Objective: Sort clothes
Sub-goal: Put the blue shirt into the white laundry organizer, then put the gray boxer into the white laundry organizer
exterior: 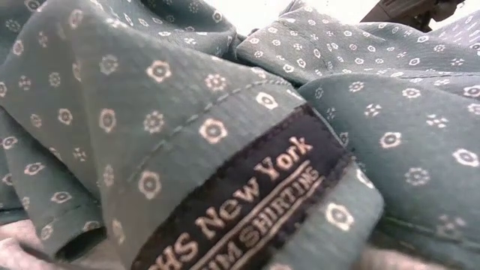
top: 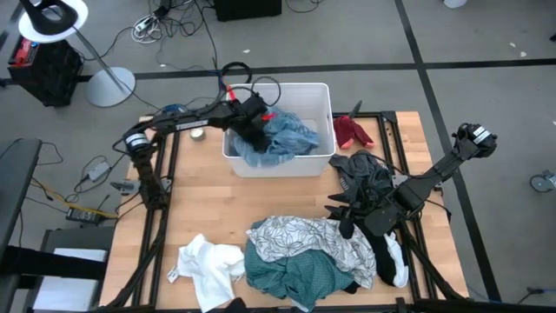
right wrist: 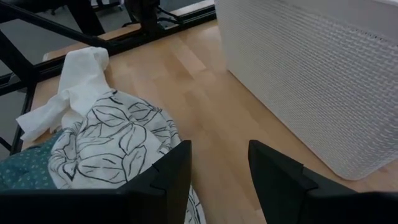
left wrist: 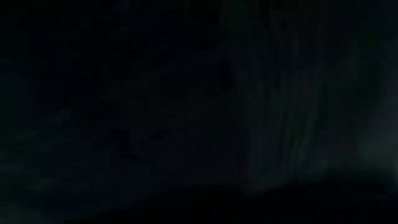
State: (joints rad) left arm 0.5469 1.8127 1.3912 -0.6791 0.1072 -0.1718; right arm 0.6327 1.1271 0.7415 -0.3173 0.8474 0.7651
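Reaching into the white bin (top: 323,96), the left hand (top: 252,117) sits buried among the blue clothes (top: 282,135) there; whether it is open or closed cannot be told, since its wrist view is black. This looks like the dropping-off step, a garment being placed or let go in the bin. The right hand (right wrist: 219,163) hovers well over the wooden surface (right wrist: 205,106) with its fingers apart and nothing between them, near the leaf-print garment (right wrist: 118,140). Around it lie the teal shirt (top: 291,274), a plain white garment (top: 208,265), a dark heap (top: 365,174) and a red piece (top: 352,130) beside the bin. Next, the right hand probably needs to lower onto the leaf-print cloth and pinch a fold.
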